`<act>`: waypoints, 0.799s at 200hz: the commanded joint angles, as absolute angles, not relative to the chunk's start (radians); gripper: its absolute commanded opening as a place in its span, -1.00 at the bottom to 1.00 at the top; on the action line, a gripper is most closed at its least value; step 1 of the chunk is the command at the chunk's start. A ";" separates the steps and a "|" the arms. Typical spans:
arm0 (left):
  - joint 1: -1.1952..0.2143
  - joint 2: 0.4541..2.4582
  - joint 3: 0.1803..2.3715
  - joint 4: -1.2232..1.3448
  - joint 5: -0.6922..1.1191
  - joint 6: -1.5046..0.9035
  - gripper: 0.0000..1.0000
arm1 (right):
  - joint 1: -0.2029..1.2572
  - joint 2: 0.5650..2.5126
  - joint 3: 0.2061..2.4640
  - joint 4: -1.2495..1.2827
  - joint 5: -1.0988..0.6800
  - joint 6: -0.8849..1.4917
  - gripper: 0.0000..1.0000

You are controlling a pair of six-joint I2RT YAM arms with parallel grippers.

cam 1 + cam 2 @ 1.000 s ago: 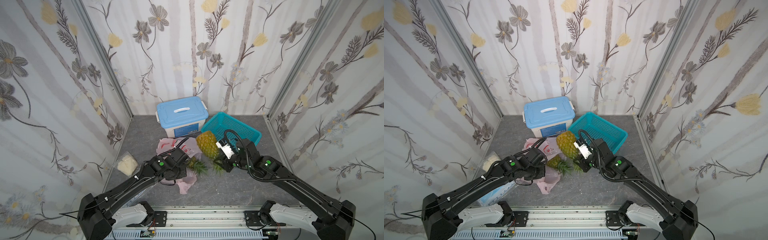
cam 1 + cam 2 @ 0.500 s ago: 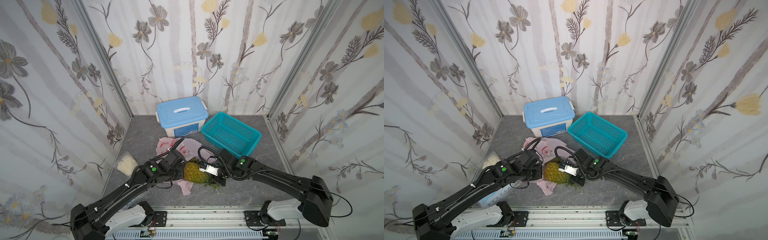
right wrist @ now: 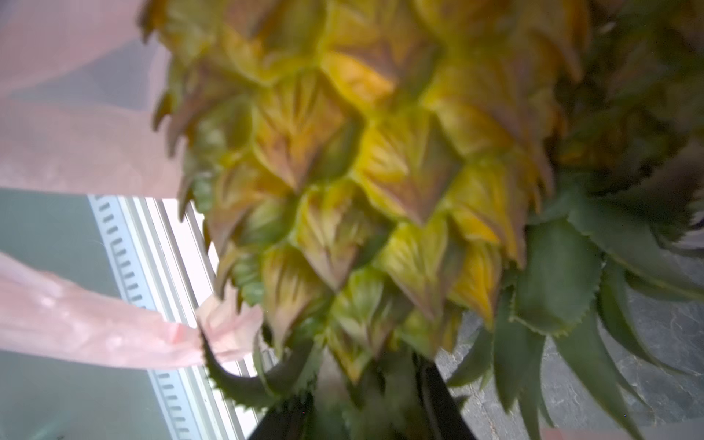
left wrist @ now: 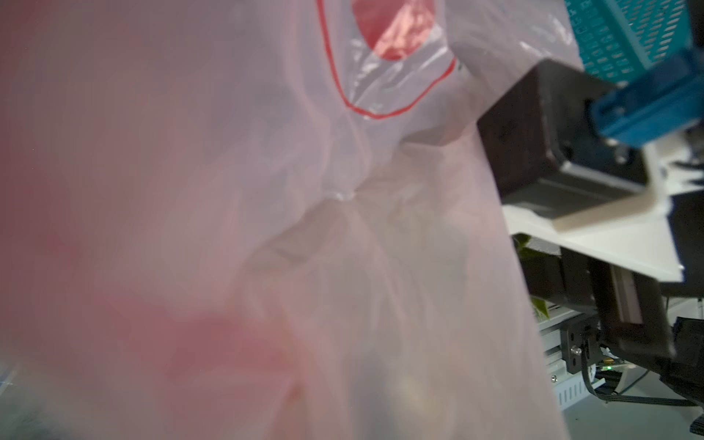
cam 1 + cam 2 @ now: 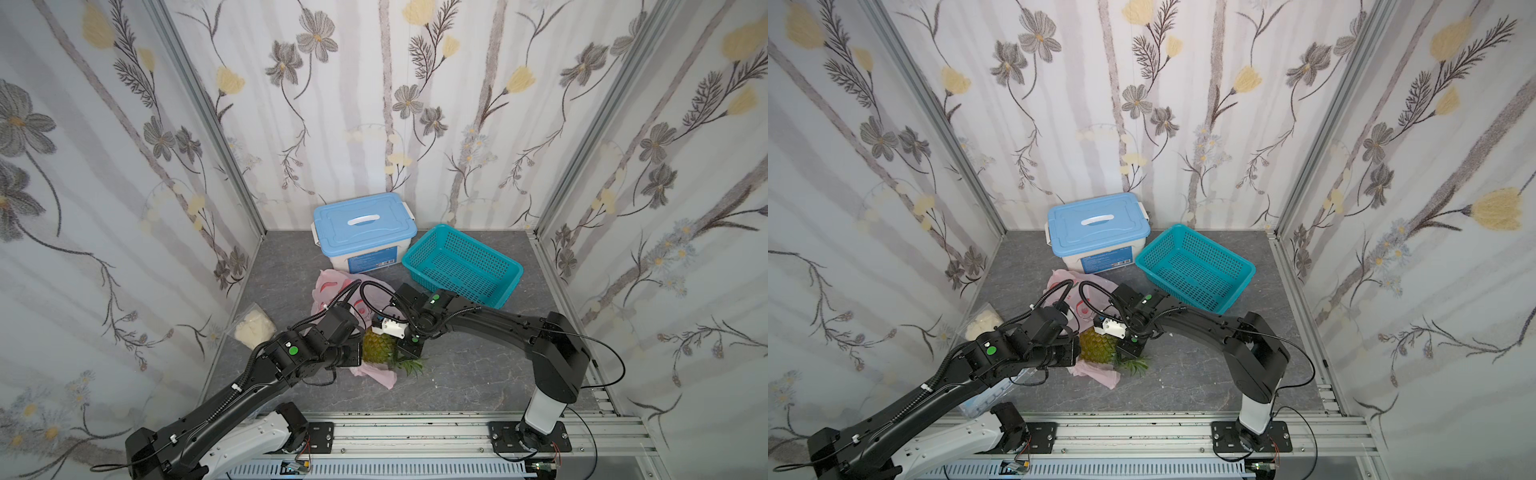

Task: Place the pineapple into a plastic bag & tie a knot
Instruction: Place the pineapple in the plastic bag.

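Pineapple (image 5: 376,343): lower centre in a top view, long axis left-to-right, crown rightward. At frame left of it, my left claw (image 5: 355,353) is closed, apparently pinching the plastic bag (image 5: 330,286). At its right, my right claw (image 5: 407,351) clamps the crown end.

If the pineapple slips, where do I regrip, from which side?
At the neck of the pineapple, where the crown leaves meet the body, coming from above: it's turned on its side, narrowest there, leaving the body free toward the plastic bag.
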State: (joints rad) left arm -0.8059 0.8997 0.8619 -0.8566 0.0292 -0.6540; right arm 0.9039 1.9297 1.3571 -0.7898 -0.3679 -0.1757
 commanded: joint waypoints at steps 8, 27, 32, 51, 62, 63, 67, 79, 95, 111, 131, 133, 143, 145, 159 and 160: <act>-0.804 0.870 0.860 -0.887 0.008 -0.642 -1.00 | 0.868 1.892 1.363 -0.727 -0.448 -0.085 -0.94; -0.804 0.834 0.831 -0.847 0.027 -0.649 -1.00 | 0.870 1.882 1.381 -0.717 -0.491 -0.068 -0.90; -0.805 0.827 0.823 -0.830 0.034 -0.649 -1.00 | 0.878 1.888 1.394 -0.709 -0.508 -0.061 -0.88; -0.804 0.821 0.806 -0.776 0.063 -0.635 -1.00 | 0.926 1.952 1.481 -0.703 -0.578 -0.052 -0.79; -0.805 0.826 0.801 -0.754 0.084 -0.622 -1.00 | 0.942 2.000 1.543 -0.698 -0.626 -0.048 -0.73; -0.805 0.827 0.801 -0.752 0.086 -0.621 -1.00 | 0.942 2.003 1.548 -0.696 -0.630 -0.046 -0.73; -0.805 0.831 0.800 -0.747 0.093 -0.618 -1.00 | 0.942 2.019 1.565 -0.687 -0.651 -0.036 -0.71; -0.805 0.840 0.798 -0.745 0.108 -0.608 -1.00 | 0.942 2.059 1.610 -0.650 -0.687 -0.009 -0.59; -0.806 0.845 0.792 -0.760 0.107 -0.612 -1.00 | 0.933 2.110 1.647 -0.611 -0.664 0.029 -0.30; -0.806 0.830 0.773 -0.763 0.086 -0.645 -1.00 | 0.912 2.124 1.622 -0.536 -0.593 0.115 0.05; -0.806 0.791 0.736 -0.743 0.045 -0.710 -1.00 | 0.904 2.070 1.512 -0.380 -0.565 0.175 0.43; -0.805 0.786 0.732 -0.740 0.041 -0.716 -1.00 | 0.904 2.064 1.498 -0.367 -0.563 0.178 0.45; -0.806 0.765 0.714 -0.733 0.016 -0.756 -1.00 | 0.903 2.027 1.443 -0.314 -0.560 0.185 0.50; -0.806 0.761 0.709 -0.732 0.011 -0.763 -1.00 | 0.903 2.017 1.432 -0.305 -0.560 0.185 0.51; -0.806 0.739 0.688 -0.735 -0.018 -0.807 -1.00 | 0.900 1.940 1.326 -0.217 -0.562 0.180 0.60; -0.806 0.738 0.687 -0.735 -0.020 -0.809 -1.00 | 0.900 1.932 1.316 -0.211 -0.563 0.179 0.61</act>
State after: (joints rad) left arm -0.8062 0.7666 0.7147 -0.7635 0.0517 -0.7120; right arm 0.9012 2.0277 1.4353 -0.4519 -0.5621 0.1417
